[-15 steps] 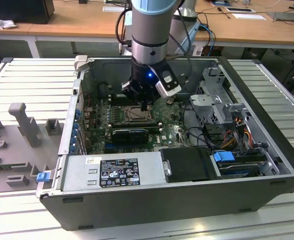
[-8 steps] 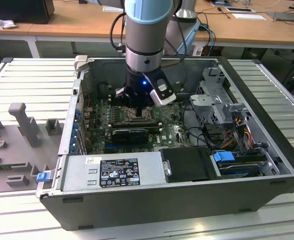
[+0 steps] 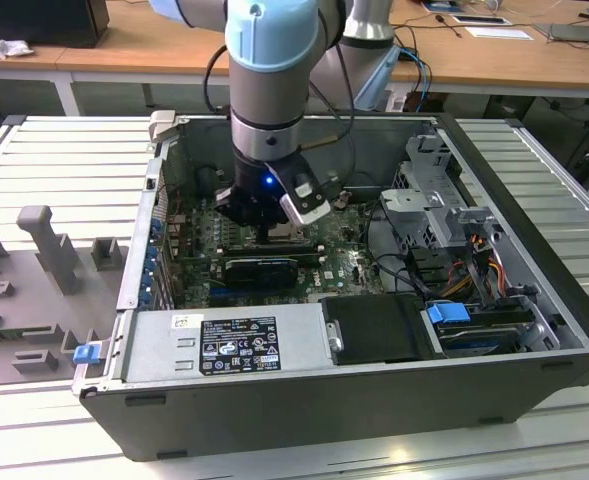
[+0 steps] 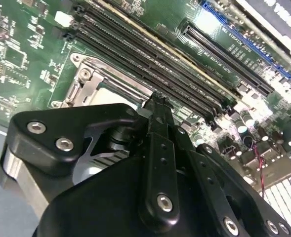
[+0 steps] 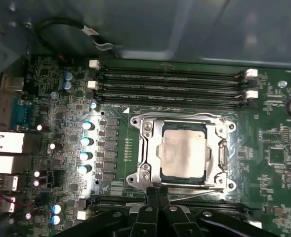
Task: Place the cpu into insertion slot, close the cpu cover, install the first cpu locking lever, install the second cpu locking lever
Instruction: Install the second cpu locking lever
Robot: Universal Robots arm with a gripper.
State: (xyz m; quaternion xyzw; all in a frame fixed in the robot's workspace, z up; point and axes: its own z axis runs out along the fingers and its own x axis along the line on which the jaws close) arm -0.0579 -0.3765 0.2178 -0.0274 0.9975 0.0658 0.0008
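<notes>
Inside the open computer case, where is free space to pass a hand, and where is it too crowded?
Free: the ribbed metal table beside the case, above the grey foam tray. Crowded: around the gripper over the cpu; memory slots border the cpu cover, and cables and the drive cage fill the exterior view's right.

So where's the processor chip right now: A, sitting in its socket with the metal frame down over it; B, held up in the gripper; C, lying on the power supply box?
A: in the first wrist view the chip sits in the socket under the metal frame.
</notes>
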